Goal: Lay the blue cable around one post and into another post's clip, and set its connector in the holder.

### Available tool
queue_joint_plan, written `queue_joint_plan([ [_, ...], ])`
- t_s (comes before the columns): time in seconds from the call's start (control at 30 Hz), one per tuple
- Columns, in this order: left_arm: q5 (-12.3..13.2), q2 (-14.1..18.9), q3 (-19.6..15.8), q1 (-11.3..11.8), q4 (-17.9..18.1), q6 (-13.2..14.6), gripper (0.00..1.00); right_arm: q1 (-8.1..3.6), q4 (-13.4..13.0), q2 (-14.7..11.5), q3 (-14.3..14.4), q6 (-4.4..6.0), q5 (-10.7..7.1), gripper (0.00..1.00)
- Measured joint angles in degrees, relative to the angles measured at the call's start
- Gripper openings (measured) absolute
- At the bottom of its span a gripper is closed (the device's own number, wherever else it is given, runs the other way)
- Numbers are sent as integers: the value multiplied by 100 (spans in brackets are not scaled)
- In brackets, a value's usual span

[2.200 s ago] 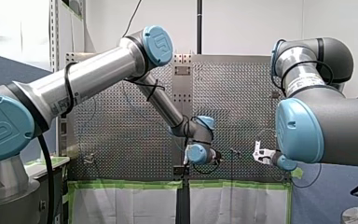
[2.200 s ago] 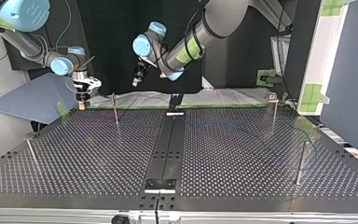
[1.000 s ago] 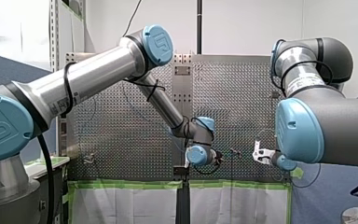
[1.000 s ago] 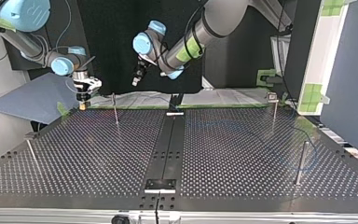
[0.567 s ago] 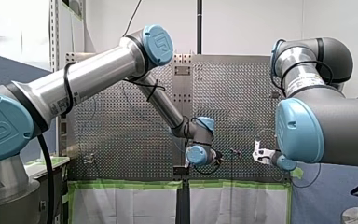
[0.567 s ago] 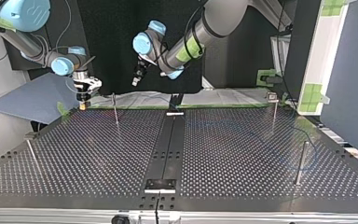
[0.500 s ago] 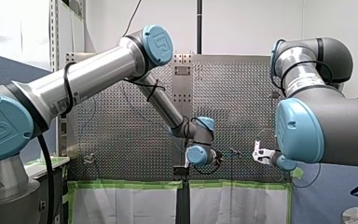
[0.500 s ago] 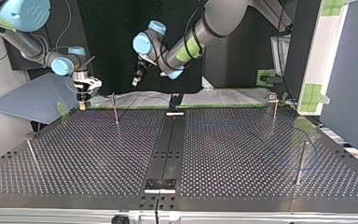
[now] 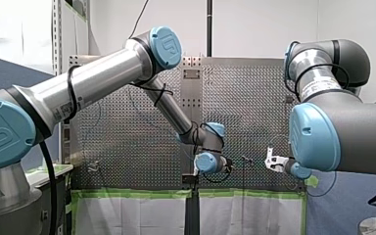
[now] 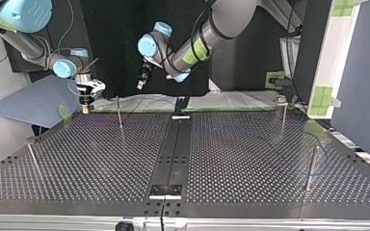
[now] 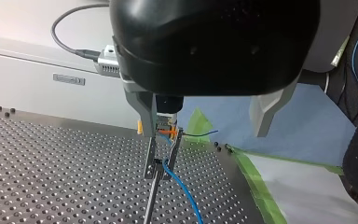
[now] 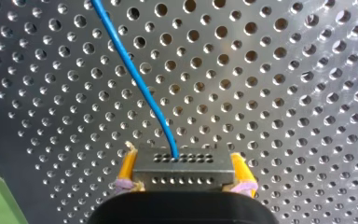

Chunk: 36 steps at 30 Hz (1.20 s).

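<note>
Right hand pinches the connector near the post whose clip the blue cable seems to cross, left hand spread empty near it; carrying the connector off too fast could, I judge, tug the cable free.

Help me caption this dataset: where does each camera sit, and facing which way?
Front view: behind the arms, facing over the perforated metal table; my left arm left, my right arm right.
Top view: across the table, facing the arms; my right pincer at left.
Left wrist view: on my left arm, past my left pincer, open, toward a thin metal post with the thin blue cable.
Right wrist view: on my right arm, facing the table; my right pincer grips the dark perforated connector.
Shared: both wrist views show the cable.
</note>
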Motion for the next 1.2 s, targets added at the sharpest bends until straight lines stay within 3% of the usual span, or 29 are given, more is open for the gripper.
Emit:
queue_joint_plan([
  [0.9,-19,11,-1,-9,-28,-4,100,50,5,0,-5,-3,0,0],
  [1.2,25,299,-264,-38,103,26,100,53,6,0,-7,-7,6,0],
])
